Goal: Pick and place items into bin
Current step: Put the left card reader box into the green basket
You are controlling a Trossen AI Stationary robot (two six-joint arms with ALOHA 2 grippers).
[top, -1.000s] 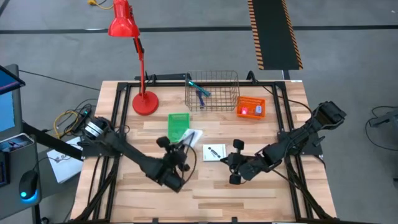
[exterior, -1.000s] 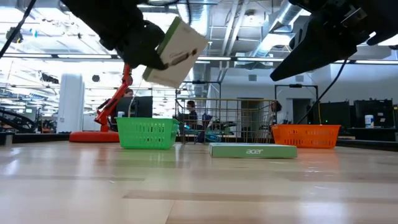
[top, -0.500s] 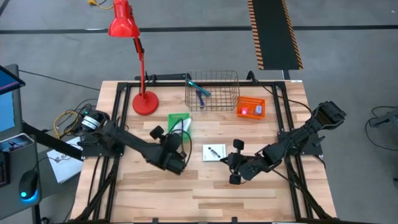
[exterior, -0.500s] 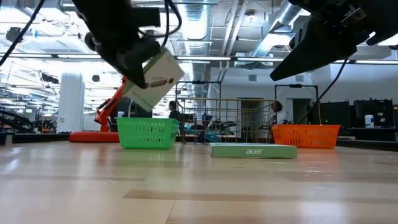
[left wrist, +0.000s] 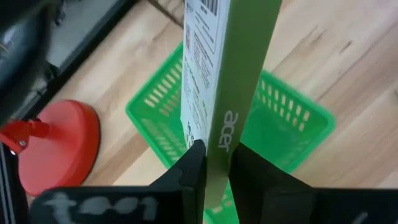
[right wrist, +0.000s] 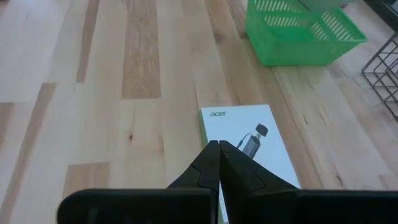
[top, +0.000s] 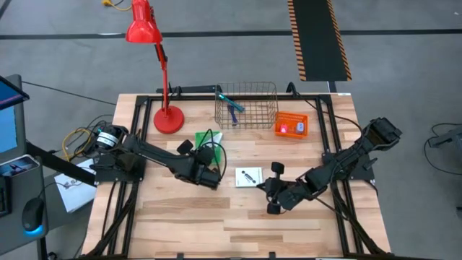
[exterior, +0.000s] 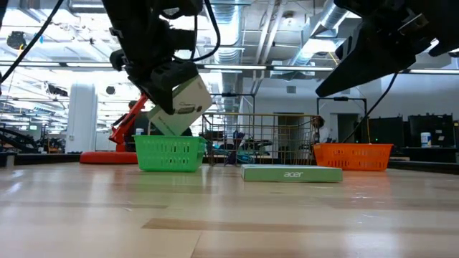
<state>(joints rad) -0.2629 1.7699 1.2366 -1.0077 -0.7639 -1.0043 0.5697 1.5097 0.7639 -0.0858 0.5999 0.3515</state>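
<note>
Box: I see it clamped in the left gripper, now carried from mid-table to just above the green bin.
Meaning: I judge only lowering and release remain.
Right gripper: fingers together, empty, above second box.

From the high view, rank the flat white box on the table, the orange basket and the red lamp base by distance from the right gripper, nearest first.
From the right gripper, low over the table's middle:
1. Flat white box, lying just beside the gripper toward the left arm.
2. Orange basket, at the far edge on the right side.
3. Red lamp base, across the table at the far left.
</note>
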